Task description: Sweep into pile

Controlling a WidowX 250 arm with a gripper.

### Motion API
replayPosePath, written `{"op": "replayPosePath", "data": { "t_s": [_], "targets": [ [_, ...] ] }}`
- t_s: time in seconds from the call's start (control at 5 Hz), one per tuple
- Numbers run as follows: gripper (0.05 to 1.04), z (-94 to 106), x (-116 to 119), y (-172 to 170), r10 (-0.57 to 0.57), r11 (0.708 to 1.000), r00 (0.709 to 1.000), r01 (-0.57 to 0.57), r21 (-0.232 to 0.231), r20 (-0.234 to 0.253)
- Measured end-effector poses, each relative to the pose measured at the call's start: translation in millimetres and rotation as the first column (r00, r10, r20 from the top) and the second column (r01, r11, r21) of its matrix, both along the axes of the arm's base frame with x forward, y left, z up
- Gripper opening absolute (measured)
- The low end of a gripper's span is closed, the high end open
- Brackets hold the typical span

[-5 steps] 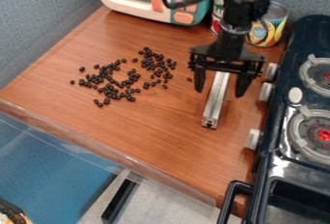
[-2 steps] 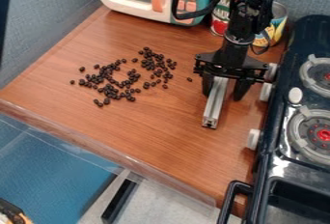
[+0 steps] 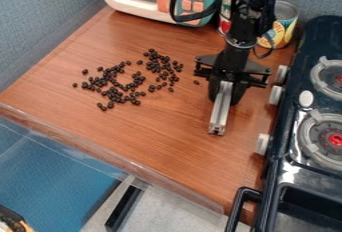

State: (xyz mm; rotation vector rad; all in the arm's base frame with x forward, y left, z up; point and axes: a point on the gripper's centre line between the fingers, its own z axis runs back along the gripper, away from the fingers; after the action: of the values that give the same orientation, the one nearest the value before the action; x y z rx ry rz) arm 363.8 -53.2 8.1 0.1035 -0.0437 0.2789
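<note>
The black gripper (image 3: pixel 225 96) hangs at the right of the wooden counter, its two fingers closed in on either side of a silver metal bar (image 3: pixel 220 113). The bar lies lengthwise toward the counter's front, its near end sticking out past the gripper. Dark beans (image 3: pixel 115 95) lie scattered left of the gripper in a loose ring with a denser cluster (image 3: pixel 159 65) at its upper right. One single bean (image 3: pixel 196 82) lies apart, just left of the gripper.
A toy stove (image 3: pixel 294 161) with knobs and a front handle borders the right side. At the back stand a toy microwave (image 3: pixel 130 6) and cans (image 3: pixel 284 23). The counter's front edge (image 3: pixel 133 163) runs diagonally along the lower left.
The gripper's fingers, wide apart around the bar at first, have drawn in against it. The arm has shifted slightly, and the bar has tilted a little. The beans have not moved.
</note>
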Motion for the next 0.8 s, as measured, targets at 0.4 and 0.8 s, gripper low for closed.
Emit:
{"op": "replayPosePath", "data": {
  "t_s": [0.4,0.8],
  "targets": [
    [0.405,-2.1,6.1,35.9,-0.112,0.993,0.993,0.111,0.034,0.025],
    [0.405,-5.0,18.0,93.8,-0.127,0.99,0.991,0.125,0.062,0.04]
  ]
}}
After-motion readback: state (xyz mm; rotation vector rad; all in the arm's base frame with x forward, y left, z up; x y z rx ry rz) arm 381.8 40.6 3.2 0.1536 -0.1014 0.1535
